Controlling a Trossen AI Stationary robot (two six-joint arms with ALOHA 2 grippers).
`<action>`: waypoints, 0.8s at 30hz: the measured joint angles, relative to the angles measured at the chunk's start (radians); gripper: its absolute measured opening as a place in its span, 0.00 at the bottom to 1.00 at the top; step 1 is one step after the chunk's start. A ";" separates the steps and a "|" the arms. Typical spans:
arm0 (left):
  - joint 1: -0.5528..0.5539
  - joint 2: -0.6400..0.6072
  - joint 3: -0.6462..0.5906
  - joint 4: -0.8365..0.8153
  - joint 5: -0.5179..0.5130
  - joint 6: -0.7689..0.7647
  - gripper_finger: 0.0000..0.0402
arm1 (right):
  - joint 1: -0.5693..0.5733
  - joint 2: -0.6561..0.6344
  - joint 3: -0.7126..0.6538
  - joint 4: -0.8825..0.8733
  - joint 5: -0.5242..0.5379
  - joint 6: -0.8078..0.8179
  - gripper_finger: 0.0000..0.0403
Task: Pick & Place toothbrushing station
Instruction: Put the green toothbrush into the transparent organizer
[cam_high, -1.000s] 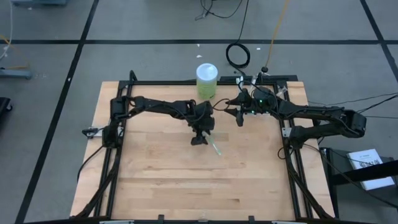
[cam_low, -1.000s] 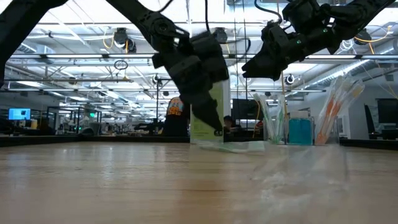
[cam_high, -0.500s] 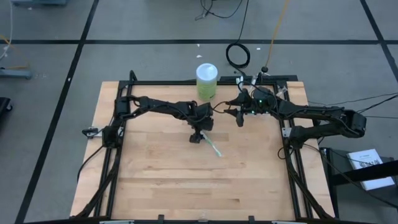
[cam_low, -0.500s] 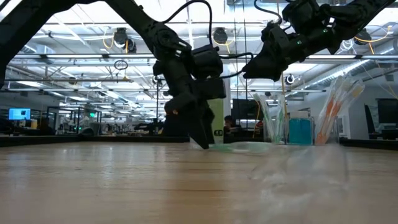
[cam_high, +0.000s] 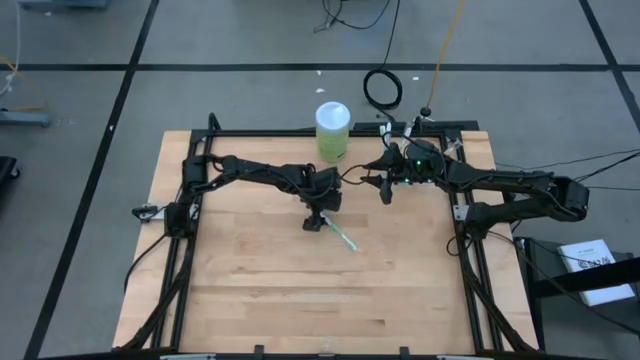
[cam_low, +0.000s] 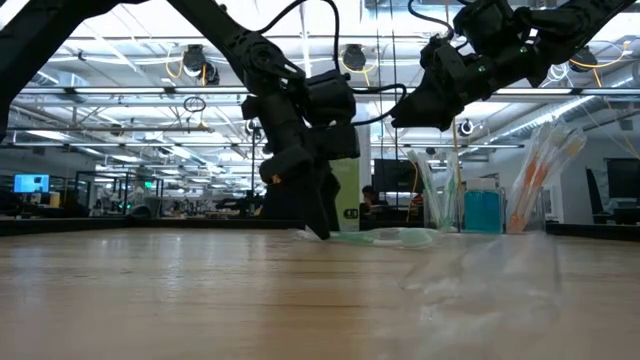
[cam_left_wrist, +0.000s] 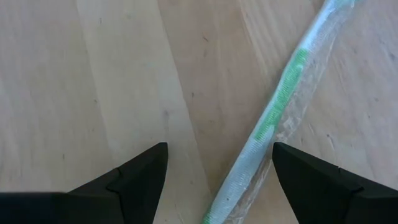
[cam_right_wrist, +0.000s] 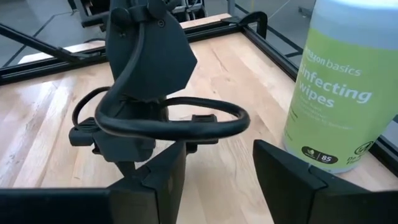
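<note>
One green-white toothbrush (cam_high: 343, 237), one lime-green wipes canister (cam_high: 332, 130), and two arms on one table (cam_high: 260, 290).

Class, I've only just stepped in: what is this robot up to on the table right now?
The left gripper is down at the table with its fingers open, straddling one end of a wrapped green-white toothbrush that lies flat on the wooden table. It has not closed on it yet. The right gripper waits open, raised near the lime-green wipes canister at the far edge.
</note>
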 joint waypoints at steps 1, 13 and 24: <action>0.000 -0.003 0.000 0.006 -0.002 -0.004 0.73 | 0.000 0.000 0.000 0.000 0.000 0.000 0.44; -0.014 -0.015 -0.002 0.041 -0.015 0.022 0.73 | 0.000 0.000 0.000 -0.013 0.000 -0.007 0.44; -0.051 -0.017 -0.003 0.047 0.000 0.050 0.73 | 0.000 0.000 0.000 -0.023 0.000 -0.025 0.44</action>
